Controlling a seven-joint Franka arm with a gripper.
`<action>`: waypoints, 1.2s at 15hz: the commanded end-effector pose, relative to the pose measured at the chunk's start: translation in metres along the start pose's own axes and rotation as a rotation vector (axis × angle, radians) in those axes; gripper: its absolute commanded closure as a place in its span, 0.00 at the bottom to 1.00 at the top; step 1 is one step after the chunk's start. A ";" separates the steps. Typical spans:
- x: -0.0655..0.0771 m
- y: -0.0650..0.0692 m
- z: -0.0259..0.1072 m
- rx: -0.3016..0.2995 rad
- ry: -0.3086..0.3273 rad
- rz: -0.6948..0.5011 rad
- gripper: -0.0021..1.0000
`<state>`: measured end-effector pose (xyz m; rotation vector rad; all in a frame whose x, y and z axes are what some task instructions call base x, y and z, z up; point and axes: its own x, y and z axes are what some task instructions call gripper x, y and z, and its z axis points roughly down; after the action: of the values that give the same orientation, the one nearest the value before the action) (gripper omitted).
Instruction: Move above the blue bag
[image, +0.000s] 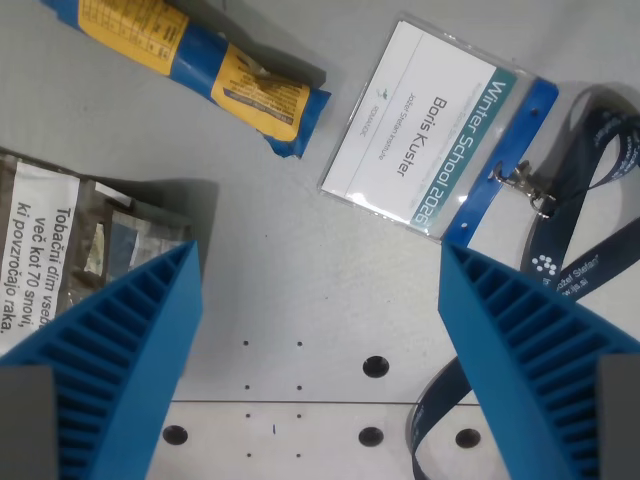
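Note:
The blue bag (190, 65) with yellow label panels lies at the top left of the wrist view, slanting down to the right, on the grey table. My gripper (320, 262) is open and empty. Its two blue ribbed fingers (120, 350) stand at the lower left and lower right of the view, well below the bag. The bag's left end runs out of the picture.
A name badge (425, 125) in a clear sleeve lies at the top right, clipped to a dark blue lanyard (590, 190) that curls down the right side. A tobacco pouch (60, 260) lies at the left edge, partly behind the left finger. The table (300, 260) has screw holes near the bottom.

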<state>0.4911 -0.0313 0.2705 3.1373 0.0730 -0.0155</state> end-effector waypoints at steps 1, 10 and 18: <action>0.002 -0.001 0.002 -0.001 0.009 -0.079 0.00; 0.011 -0.012 0.017 -0.003 0.027 -0.314 0.00; 0.024 -0.029 0.038 -0.002 0.031 -0.575 0.00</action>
<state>0.5072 -0.0018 0.2335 3.0833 0.5559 0.0054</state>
